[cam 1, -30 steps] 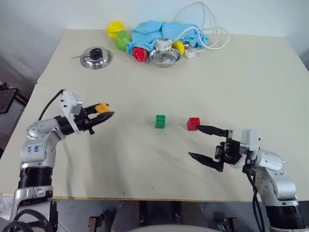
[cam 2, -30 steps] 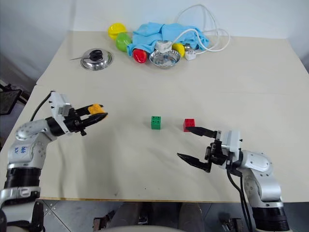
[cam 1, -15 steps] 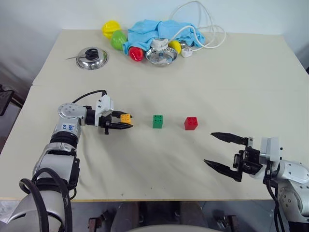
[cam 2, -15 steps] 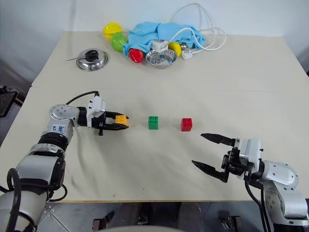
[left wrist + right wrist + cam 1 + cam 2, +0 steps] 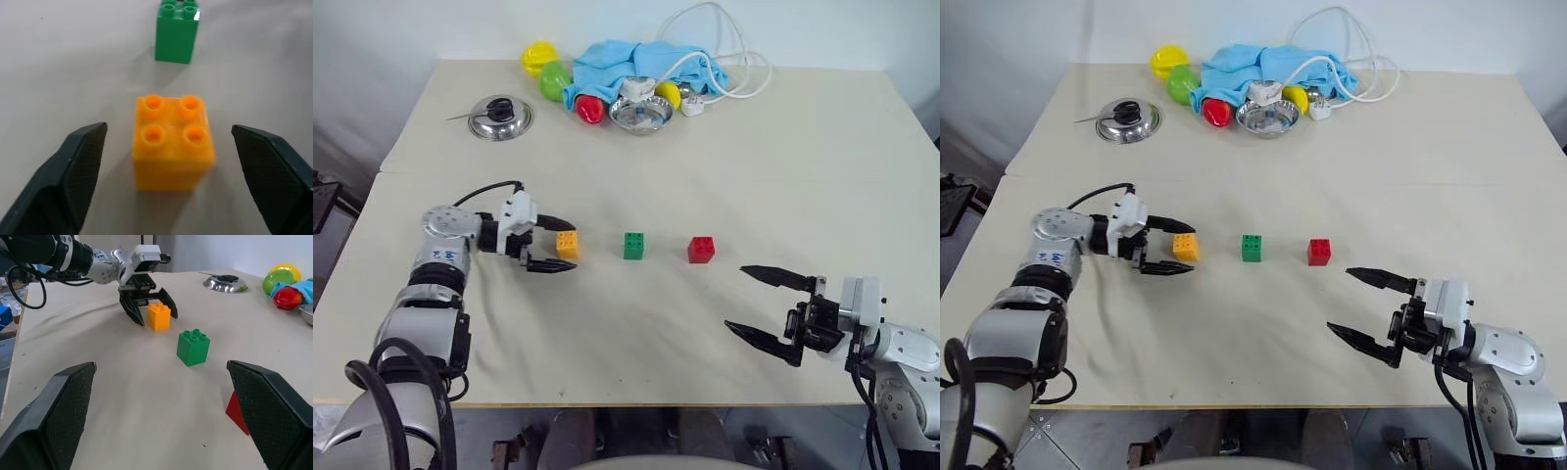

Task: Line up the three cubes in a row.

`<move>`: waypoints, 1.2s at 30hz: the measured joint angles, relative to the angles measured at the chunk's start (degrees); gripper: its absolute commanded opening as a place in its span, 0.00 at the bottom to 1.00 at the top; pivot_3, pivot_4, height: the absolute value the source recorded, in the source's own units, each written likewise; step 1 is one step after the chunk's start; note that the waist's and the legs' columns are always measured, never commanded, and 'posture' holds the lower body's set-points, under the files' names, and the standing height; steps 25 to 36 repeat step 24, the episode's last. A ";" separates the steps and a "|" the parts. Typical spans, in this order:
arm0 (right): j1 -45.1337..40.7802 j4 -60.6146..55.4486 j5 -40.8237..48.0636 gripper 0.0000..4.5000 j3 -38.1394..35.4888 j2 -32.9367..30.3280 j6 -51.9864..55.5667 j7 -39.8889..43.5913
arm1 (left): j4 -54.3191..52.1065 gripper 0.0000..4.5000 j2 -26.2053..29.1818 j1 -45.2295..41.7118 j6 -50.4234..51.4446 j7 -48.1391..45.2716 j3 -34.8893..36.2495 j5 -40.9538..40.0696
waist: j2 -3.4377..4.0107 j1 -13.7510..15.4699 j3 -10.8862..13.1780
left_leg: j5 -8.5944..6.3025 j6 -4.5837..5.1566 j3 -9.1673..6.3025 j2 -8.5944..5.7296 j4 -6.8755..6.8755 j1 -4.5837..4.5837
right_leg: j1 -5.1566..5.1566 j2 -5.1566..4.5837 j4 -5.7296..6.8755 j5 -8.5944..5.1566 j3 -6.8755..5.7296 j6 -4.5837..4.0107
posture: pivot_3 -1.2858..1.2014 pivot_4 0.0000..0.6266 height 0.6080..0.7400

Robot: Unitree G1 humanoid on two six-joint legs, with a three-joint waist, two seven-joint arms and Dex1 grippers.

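Note:
The three cubes stand in a line across the table's middle: orange-yellow [image 5: 568,244], green [image 5: 633,246] and red [image 5: 701,250], each apart from the others. My left gripper [image 5: 571,246] is open, one finger [image 5: 80,171] on each side of the orange-yellow cube [image 5: 173,147] with a gap on both sides, and the cube rests on the table. My right gripper [image 5: 736,297] is open and empty, low over the table, to the right of the red cube and nearer the front edge.
At the far edge lie a steel lid [image 5: 497,116], a blue cloth [image 5: 617,64], a metal bowl [image 5: 640,115], round toy fruits [image 5: 553,80] and a white cable [image 5: 724,49]. The table's front edge [image 5: 607,401] runs just below my right gripper.
My left gripper carried the orange-yellow cube rightward to beside the green one, then opened and let it go on the table. The right gripper drew back from the red cube.

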 measured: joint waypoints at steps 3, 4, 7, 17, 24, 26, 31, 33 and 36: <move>-0.39 0.59 0.60 1.00 -0.29 -0.50 0.01 1.44 | -9.41 0.93 4.33 8.85 0.44 0.01 3.25 -4.04 | 0.01 -0.82 0.00 | 0.00 -0.01 0.03 0.34 -0.04 0.06 | -0.01 -0.04 0.06 0.00 0.01 -0.01 | 0.52 0.24 1.00; -0.56 0.77 0.75 1.00 -0.43 -0.73 0.00 1.88 | -12.85 0.93 5.48 12.30 1.24 0.03 4.26 -5.34 | 0.01 -0.86 0.00 | 0.00 -0.01 0.06 0.36 -0.03 0.06 | -0.01 -0.03 0.05 0.00 -0.02 -0.01 | 0.52 0.24 1.00; -2.10 2.60 1.60 1.00 -1.81 -1.10 -0.45 3.87 | -26.60 0.93 9.45 25.96 5.59 1.54 8.17 -8.85 | -0.01 -1.27 0.01 | -0.01 0.00 0.04 0.38 -0.01 0.08 | 0.01 -0.06 0.06 0.00 -0.01 -0.01 | 0.52 0.24 1.00; -8.05 9.27 3.41 1.00 -2.43 -1.24 -0.97 7.57 | -68.00 0.93 7.74 53.59 27.77 17.03 21.81 -25.39 | 0.11 0.11 0.04 | -0.03 -0.01 -0.19 0.34 0.04 0.17 | 0.16 -0.27 0.06 -0.01 -0.05 -0.04 | 0.52 0.24 1.00; -12.69 14.88 2.23 1.00 -1.43 0.11 -1.22 8.03 | -71.55 0.93 6.42 55.26 28.45 21.40 22.10 -25.46 | 0.13 -0.26 0.04 | -0.02 -0.03 -0.03 0.35 0.01 0.15 | 0.08 -0.18 0.09 -0.01 -0.02 -0.05 | 0.52 0.24 1.00; -12.69 14.88 2.23 1.00 -1.43 0.11 -1.22 8.03 | -71.55 0.93 6.42 55.26 28.45 21.40 22.10 -25.46 | 0.13 -0.26 0.04 | -0.02 -0.03 -0.03 0.35 0.01 0.15 | 0.08 -0.18 0.09 -0.01 -0.02 -0.05 | 0.52 0.24 1.00; -12.69 14.88 2.23 1.00 -1.43 0.11 -1.22 8.03 | -71.55 0.93 6.42 55.26 28.45 21.40 22.10 -25.46 | 0.13 -0.26 0.04 | -0.02 -0.03 -0.03 0.35 0.01 0.15 | 0.08 -0.18 0.09 -0.01 -0.02 -0.05 | 0.52 0.24 1.00; -12.69 14.88 2.23 1.00 -1.43 0.11 -1.22 8.03 | -71.55 0.93 6.42 55.26 28.45 21.40 22.10 -25.46 | 0.13 -0.26 0.04 | -0.02 -0.03 -0.03 0.35 0.01 0.15 | 0.08 -0.18 0.09 -0.01 -0.02 -0.05 | 0.52 0.24 1.00; -12.69 14.88 2.23 1.00 -1.43 0.11 -1.22 8.03 | -71.55 0.93 6.42 55.26 28.45 21.40 22.10 -25.46 | 0.13 -0.26 0.04 | -0.02 -0.03 -0.03 0.35 0.01 0.15 | 0.08 -0.18 0.09 -0.01 -0.02 -0.05 | 0.52 0.24 1.00</move>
